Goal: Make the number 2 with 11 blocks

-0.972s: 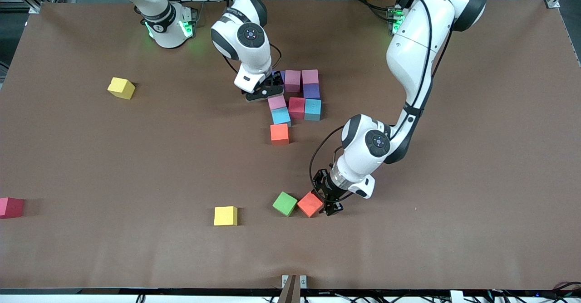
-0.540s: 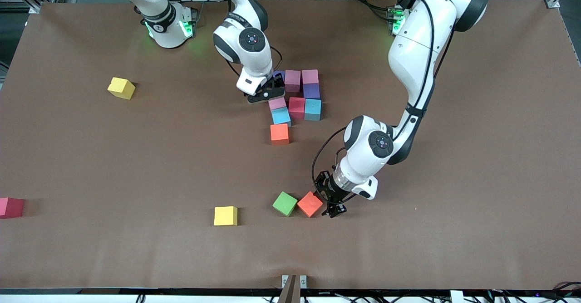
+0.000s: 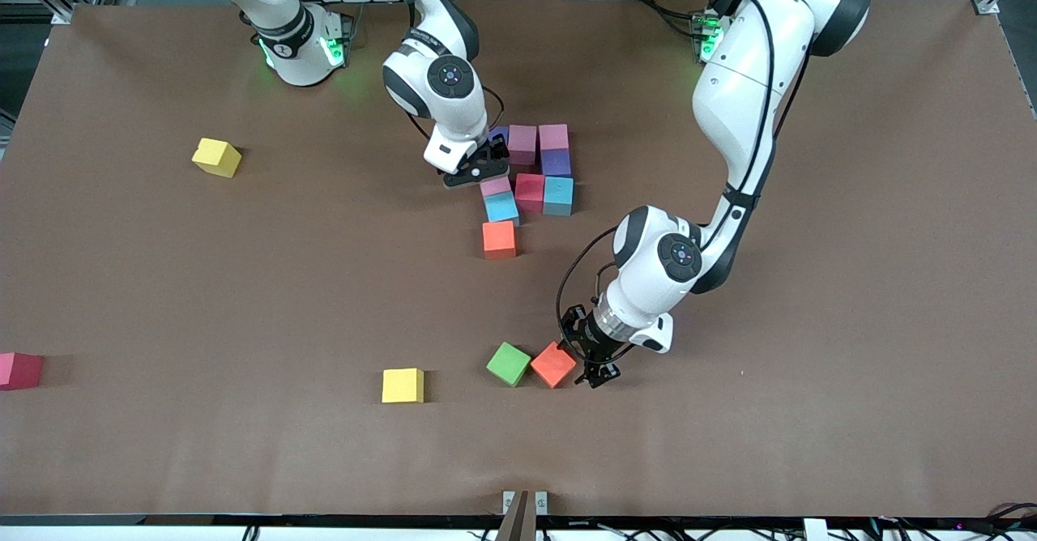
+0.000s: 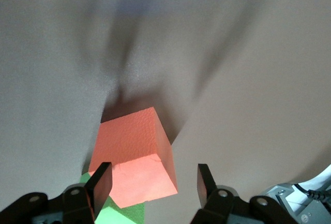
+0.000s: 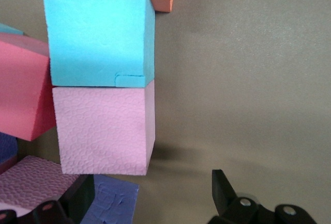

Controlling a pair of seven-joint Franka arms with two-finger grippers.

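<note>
Green cube [image 3: 508,364] on brown table [image 3: 810,411], w/ a dark-pink cube [image 3: 19,369] nr table edge, poss. red.

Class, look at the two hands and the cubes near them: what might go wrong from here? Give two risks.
1. The left hand stands at the loose orange cube, which touches the green cube; in the left wrist view one finger is over the green. Closing may shove or catch it.
2. The right hand is open low over the pink cube in the half-built digit; a sideways move could knock the neighbouring light blue cube askew.

Brown table [image 3: 810,411] with scattered foam cubes [image 3: 403,385]
</note>
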